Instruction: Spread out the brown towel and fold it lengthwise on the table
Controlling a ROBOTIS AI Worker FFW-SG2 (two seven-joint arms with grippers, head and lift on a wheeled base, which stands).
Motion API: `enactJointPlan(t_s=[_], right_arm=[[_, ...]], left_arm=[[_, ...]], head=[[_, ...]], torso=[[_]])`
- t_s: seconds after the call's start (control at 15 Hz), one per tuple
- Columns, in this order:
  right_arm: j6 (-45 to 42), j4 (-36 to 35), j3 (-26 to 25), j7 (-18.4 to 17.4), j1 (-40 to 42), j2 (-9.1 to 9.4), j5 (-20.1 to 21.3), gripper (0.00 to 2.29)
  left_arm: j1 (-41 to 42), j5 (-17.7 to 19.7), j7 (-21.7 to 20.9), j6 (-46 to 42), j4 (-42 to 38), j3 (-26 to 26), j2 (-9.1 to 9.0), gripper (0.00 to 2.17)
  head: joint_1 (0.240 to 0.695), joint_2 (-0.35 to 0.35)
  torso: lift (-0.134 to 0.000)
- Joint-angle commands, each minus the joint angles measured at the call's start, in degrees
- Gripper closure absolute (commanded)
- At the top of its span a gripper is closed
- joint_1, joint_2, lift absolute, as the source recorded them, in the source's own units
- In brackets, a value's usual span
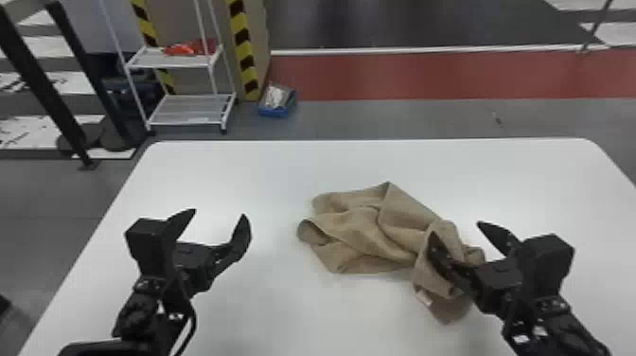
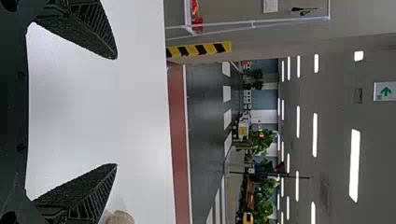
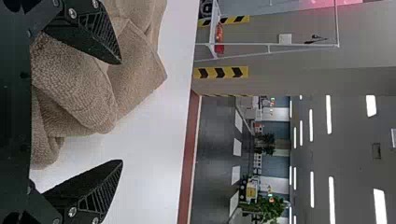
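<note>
One towel (image 1: 350, 236) lies crumpled on one table (image 1: 213, 170), right of centre. Of two grippers, the left gripper (image 1: 219, 213) has its fingers apart, left of the towel; the right gripper (image 1: 455, 228), also spread, is at the towel's right end. The head view shows one blue box (image 1: 276, 112) on the floor; the left wrist view, one green sign (image 2: 385, 91).

From high over the table (image 1: 265, 170), your head view looks forward and down; your wrist views, turned sideways, sit lower and nearer, facing out past its far edge, which all three share.
</note>
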Motion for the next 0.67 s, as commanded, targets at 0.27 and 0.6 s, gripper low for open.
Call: enactJointPlan(t_s=[0.27, 0.6], right_arm=[[1.7, 2.0, -0.7, 2.4, -1.2, 0.05, 1.1, 0.5], [1.5, 2.0, -0.7, 3.1, -1.2, 0.05, 1.7, 1.45]], left_arm=[[0.0, 0.0, 0.0, 0.0, 0.0, 0.1, -0.24, 0.06], [0.0, 0.1, 0.1, 0.0, 0.0, 0.1, -0.24, 0.06]], head=[[0.695, 0.082], [0.695, 0.082]], torso=[[-0.124], [-0.124]])
